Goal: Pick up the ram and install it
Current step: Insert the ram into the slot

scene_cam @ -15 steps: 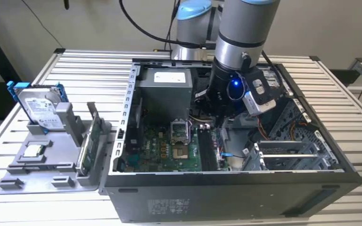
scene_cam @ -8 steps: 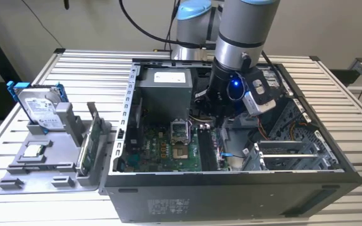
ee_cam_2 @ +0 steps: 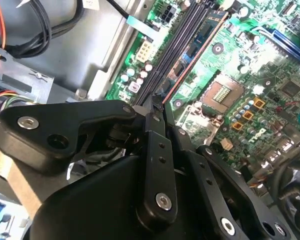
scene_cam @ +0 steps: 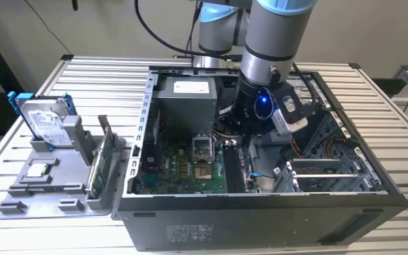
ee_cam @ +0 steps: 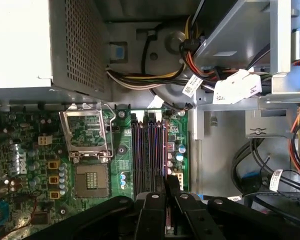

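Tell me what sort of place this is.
Probably a lab or workshop bench for computer assembly: an open desktop case sits on a slatted metal table, beside a grey fixture holding a hard drive.

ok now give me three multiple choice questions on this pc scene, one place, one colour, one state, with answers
1. Where is the pincer?
A over the grey holder
B inside the computer case, at the memory slots
C outside the case, over the table

2. What colour are the brackets on the hard drive?
A blue
B red
C yellow

3. How is the metal cover of the processor socket?
A latched shut
B missing
C flipped open

Answers: 1 B, both wrist views show it right at the slots. 2 A, the exterior view shows blue brackets. 3 C, the first wrist view shows the cover swung clear of the socket's contacts.
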`<state>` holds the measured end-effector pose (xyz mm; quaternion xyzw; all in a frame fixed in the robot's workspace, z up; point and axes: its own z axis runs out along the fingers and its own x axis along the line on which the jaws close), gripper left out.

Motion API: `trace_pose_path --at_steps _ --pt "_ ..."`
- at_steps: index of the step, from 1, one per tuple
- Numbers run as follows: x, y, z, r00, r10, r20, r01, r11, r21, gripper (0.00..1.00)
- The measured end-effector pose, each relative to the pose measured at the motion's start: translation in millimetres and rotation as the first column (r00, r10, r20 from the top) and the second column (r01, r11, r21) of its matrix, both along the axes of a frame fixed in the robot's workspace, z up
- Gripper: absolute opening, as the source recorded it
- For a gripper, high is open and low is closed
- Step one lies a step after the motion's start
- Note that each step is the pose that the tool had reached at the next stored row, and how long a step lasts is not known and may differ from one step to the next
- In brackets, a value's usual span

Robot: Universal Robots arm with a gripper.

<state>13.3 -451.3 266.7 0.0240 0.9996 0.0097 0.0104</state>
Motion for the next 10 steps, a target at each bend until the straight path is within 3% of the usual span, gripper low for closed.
trace_pose_path --at_steps 7,10 --pt "-0.1 0.3 -7.6 1.0 0.002 0.0046 -0.002 1.0 -0.0022 0.14" --pt "-0.3 0.3 -12.1 0.9999 0.003 0.0158 -0.003 1.0 -0.0022 0.14"
